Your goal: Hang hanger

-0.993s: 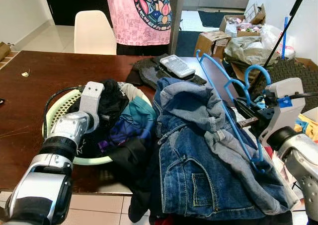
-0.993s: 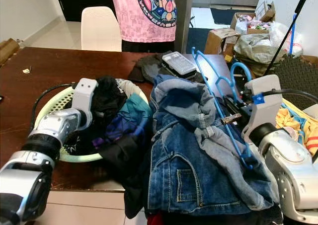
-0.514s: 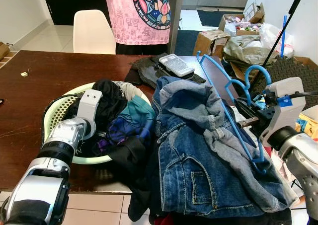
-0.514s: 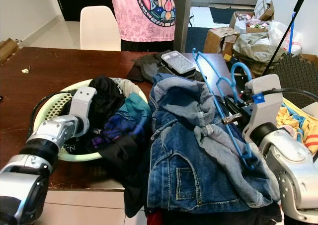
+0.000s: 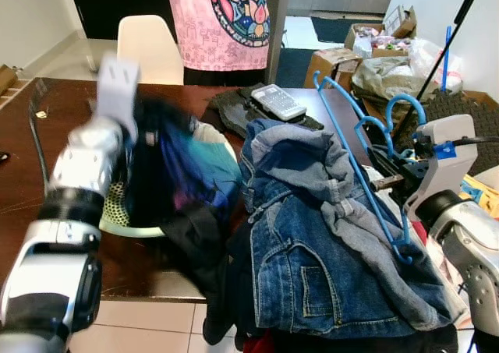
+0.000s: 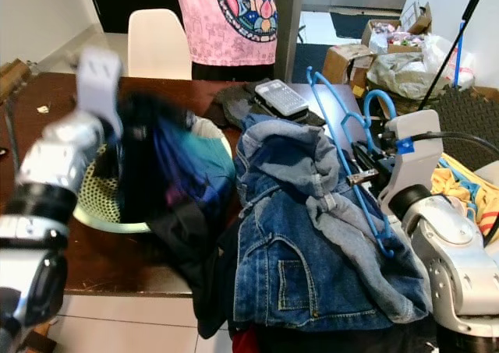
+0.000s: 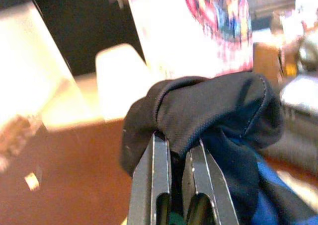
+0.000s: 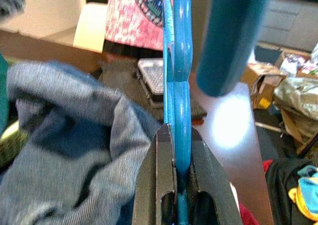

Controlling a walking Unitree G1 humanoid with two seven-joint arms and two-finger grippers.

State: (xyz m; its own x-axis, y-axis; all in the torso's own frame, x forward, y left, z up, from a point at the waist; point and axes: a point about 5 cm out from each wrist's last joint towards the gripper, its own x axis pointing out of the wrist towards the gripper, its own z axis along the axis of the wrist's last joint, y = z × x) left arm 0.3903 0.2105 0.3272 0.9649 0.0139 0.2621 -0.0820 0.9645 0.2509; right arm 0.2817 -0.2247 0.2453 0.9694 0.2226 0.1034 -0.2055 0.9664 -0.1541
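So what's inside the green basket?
The green basket holds dark clothes, black and blue. The left tool, shut on that bundle, lifts it above the rim. A light grey garment lower in the basket shows beside the cloth.

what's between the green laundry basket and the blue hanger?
Left eye view: the denim jacket, heaped on the table between the green laundry basket and the blue hanger.

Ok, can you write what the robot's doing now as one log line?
left claw: shut on dark garment, lifted above basket | right claw: shut on blue hanger | denim jacket: on table
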